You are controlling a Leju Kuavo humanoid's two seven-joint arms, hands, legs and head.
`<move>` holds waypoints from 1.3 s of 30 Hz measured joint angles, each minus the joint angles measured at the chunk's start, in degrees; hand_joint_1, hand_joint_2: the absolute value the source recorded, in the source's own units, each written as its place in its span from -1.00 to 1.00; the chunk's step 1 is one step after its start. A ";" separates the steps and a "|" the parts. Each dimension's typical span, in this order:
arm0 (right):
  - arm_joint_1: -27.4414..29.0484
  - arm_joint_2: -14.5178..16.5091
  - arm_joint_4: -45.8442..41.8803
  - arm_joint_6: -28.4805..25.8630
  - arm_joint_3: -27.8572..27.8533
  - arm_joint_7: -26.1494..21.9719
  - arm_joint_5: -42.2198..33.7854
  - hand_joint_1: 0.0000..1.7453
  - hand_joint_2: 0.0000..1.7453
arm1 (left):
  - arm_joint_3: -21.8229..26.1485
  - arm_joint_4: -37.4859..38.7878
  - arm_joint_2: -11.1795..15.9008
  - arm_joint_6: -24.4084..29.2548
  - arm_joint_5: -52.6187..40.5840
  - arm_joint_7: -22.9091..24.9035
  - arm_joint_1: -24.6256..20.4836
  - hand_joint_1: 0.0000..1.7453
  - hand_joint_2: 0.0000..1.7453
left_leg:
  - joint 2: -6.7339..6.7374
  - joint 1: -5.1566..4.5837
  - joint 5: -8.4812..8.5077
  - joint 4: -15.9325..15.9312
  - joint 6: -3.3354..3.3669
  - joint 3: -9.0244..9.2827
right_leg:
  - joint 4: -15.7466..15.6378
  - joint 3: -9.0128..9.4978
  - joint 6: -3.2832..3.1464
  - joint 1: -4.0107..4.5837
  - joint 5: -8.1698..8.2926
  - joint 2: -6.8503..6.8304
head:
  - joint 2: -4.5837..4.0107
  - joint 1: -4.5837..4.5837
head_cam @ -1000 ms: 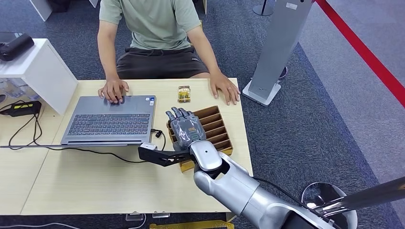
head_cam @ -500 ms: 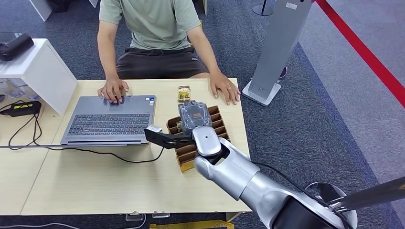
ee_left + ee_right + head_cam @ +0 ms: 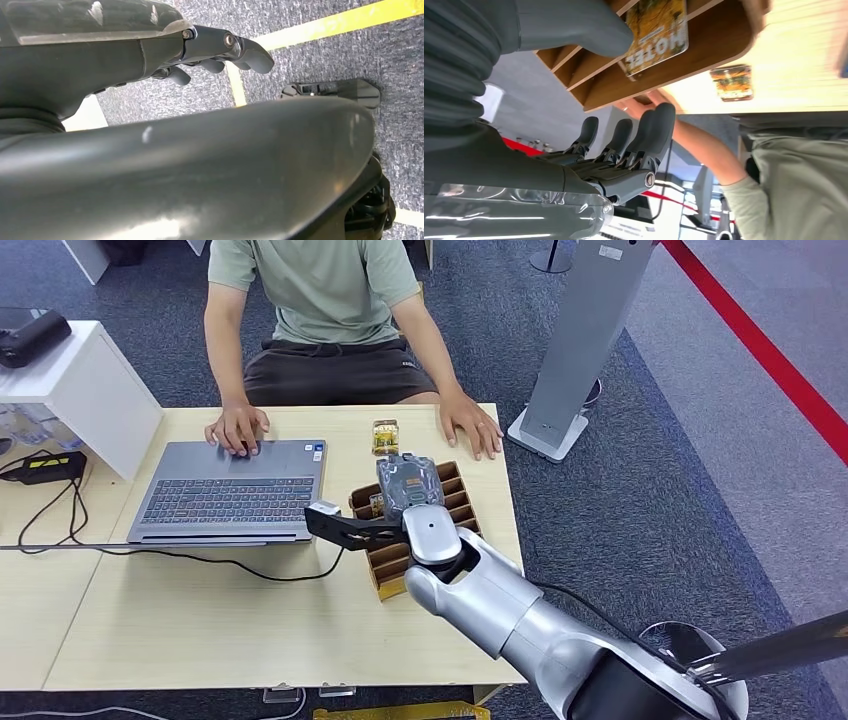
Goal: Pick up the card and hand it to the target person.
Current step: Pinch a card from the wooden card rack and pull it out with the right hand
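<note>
- Wooden card rack [image 3: 455,523]: slotted, on the table [image 3: 200,620], right of the laptop [image 3: 232,492].
- Hotel card [image 3: 657,31]: printed "HOTEL", standing in a slot at the rack's end nearest the laptop; not held.
- Right hand [image 3: 408,484]: poised over the rack, fingers [image 3: 644,135] half curled, thumb [image 3: 574,27] just beside the card's edge; contact cannot be told; grasping nothing.
- Left hand [image 3: 220,47]: hanging over carpet, fingers open and nearly straight, nothing in them.
- Second card [image 3: 385,436]: flat on the table beyond the rack, between the person's hands.
- Person [image 3: 320,300]: seated at the table's far side, one hand [image 3: 238,427] on the laptop, the other flat beside the rack.
</note>
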 joint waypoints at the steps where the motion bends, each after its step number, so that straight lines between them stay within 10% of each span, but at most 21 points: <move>1: 0.00 0.25 0.14 -0.11 0.05 -0.28 -0.21 -0.01 1.00 | -0.01 0.00 0.04 0.03 0.09 0.04 0.00 -1.00 -1.00 | 0.00 0.00 0.00 0.00 0.00 0.00 | 0.00 0.00 0.00 0.00 0.00 0.00 | 0.00 -0.02; 39: -0.17 2.96 6.89 -2.75 1.28 -1.42 -2.09 0.07 1.00 | -2.22 0.00 0.21 0.12 -0.40 -0.10 0.02 -1.00 -1.00 | 0.00 0.00 0.00 0.00 0.00 0.01 | 0.00 -0.01 0.00 0.00 0.00 0.00 | 0.00 -0.02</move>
